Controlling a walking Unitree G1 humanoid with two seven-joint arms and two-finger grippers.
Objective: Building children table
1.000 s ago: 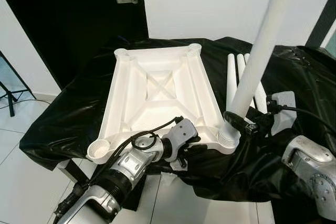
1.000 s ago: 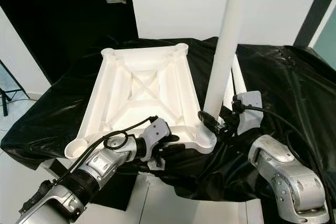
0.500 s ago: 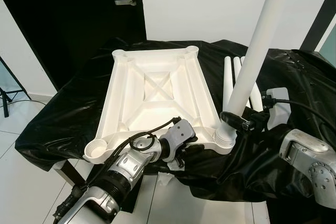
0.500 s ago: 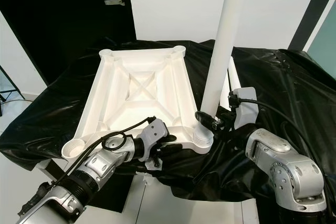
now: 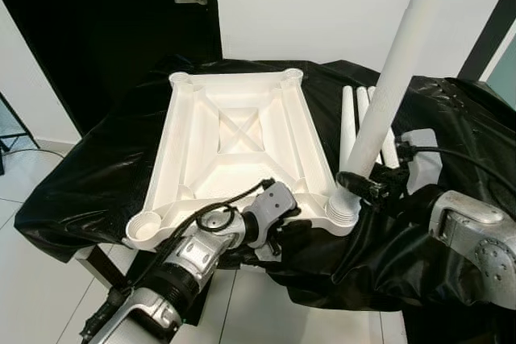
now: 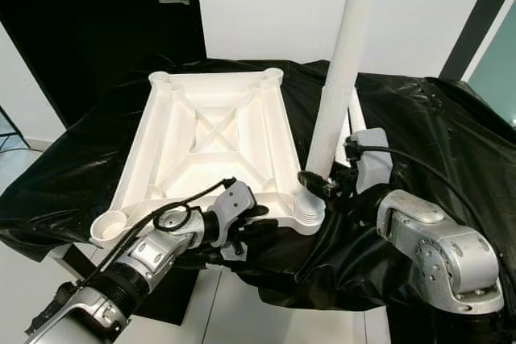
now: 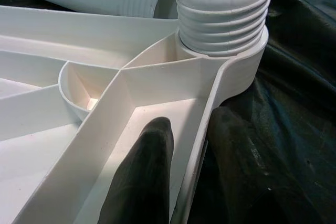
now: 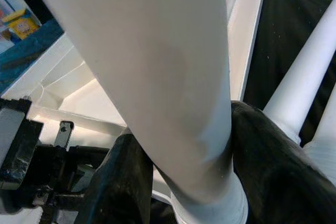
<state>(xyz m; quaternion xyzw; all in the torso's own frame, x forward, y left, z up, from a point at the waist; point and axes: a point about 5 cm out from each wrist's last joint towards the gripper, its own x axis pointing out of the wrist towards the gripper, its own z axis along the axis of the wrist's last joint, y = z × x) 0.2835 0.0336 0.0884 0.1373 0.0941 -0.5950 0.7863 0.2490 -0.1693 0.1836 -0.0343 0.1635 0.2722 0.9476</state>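
- Since a second ago your camera has shifted slightly; the grips are unchanged.
- Your right gripper (image 6: 316, 184) stays clamped low on the long white plastic table leg (image 6: 342, 62), which stands tilted in the near right corner socket of the upside-down white ribbed plastic tabletop (image 5: 234, 147).
- Your left gripper (image 7: 184, 182) pinches the tabletop's near rim.
- Three spare white legs (image 5: 356, 114) lie just beside the tabletop's right edge on the black plastic sheet (image 5: 97, 175).

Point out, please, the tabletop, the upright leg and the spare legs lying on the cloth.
tabletop (image 5: 234, 130): left eye view, on the central cross rib of its underside.
upright leg (image 5: 393, 82): left eye view, midway up its shaft.
spare legs (image 5: 347, 122): left eye view, on the leftmost leg's shaft.
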